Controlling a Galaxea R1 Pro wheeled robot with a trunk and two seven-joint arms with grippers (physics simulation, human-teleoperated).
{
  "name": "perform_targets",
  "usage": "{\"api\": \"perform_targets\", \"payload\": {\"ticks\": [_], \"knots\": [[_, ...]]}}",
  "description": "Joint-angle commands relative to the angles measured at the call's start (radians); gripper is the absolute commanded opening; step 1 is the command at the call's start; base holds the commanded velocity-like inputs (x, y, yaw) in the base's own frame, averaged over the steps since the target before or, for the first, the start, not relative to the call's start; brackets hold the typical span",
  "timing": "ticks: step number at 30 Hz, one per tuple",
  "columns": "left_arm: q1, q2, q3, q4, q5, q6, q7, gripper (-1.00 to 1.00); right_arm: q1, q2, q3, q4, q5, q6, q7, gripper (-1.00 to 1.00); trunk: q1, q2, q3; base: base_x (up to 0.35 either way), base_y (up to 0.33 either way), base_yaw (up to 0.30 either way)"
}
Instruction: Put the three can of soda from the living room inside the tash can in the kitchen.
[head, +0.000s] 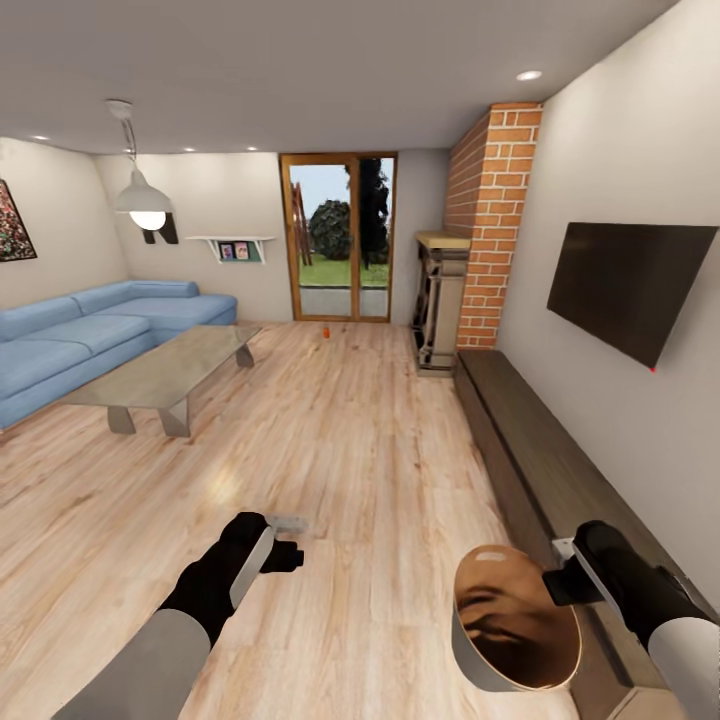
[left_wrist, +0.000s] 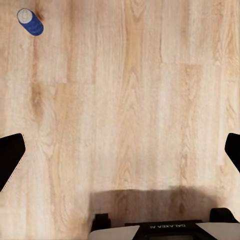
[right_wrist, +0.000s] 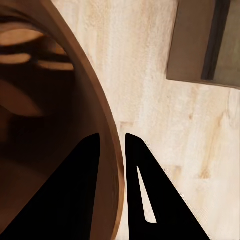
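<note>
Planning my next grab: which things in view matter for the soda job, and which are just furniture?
Job things:
soda can far off on the floor
soda can on the floor
trash can, in right gripper

Lying about:
sofa
coffee table
TV

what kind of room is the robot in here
Most likely a living room: a light-blue corner sofa, a glass coffee table in front of it, and a flat screen mounted on the wall above a long low cabinet.

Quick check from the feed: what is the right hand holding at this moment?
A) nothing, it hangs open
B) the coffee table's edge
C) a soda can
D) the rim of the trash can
D: in the right wrist view the right hand has one finger inside and one outside the trash can wall, pinching its rim.
</note>
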Motion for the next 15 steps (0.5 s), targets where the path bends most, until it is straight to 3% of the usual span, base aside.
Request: {"api": "perform_targets", "payload": {"ticks": [1, 15], "knots": [[0.0, 0.0, 0.0, 0.0, 0.0, 0.0, 0.0, 1.0, 0.0, 0.0, 0.0, 0.0, -0.012, 0.001, 0.002, -1.0, 0.0, 0.0, 0.0, 0.004, 0.315, 0.0], [0.0, 0.0, 0.001, 0.0, 0.0, 0.0, 0.0, 1.0, 0.0, 0.002, 0.0, 0.0, -0.012, 0.001, 0.002, -1.0, 0.0, 0.0, 0.0, 0.044, 0.316, 0.0]]}}
